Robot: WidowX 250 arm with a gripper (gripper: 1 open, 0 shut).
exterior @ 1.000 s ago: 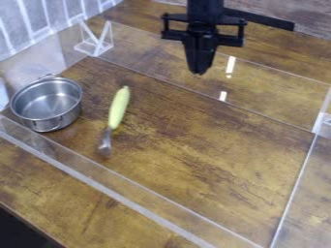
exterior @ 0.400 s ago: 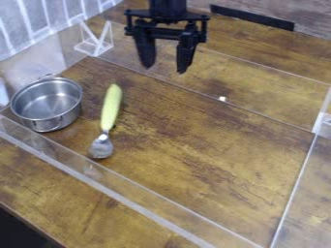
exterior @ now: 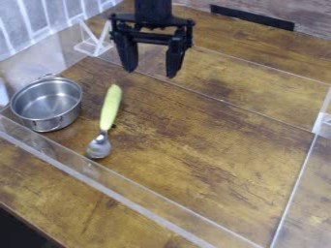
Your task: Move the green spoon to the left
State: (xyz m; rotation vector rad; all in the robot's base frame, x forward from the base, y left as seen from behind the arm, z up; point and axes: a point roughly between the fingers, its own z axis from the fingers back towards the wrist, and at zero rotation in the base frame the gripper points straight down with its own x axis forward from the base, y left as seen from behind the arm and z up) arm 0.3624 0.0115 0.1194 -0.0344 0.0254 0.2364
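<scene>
The green spoon (exterior: 107, 116) lies flat on the wooden table, yellow-green handle pointing away from the camera and its small shiny metal bowl nearest the front, just right of the steel bowl. My gripper (exterior: 150, 63) hangs above the table behind and to the right of the spoon, pointing down. Its two black fingers (exterior: 128, 56) stand wide apart with nothing between them, clear of the spoon.
A round steel bowl (exterior: 45, 102) sits at the left, close to the spoon. A low clear acrylic wall (exterior: 155, 208) borders the work area along the front and right. A clear plastic stand (exterior: 93, 41) is at the back left.
The gripper went from shut to wide open and moved left. The spoon shifted slightly left and now lies still beside the steel bowl.
</scene>
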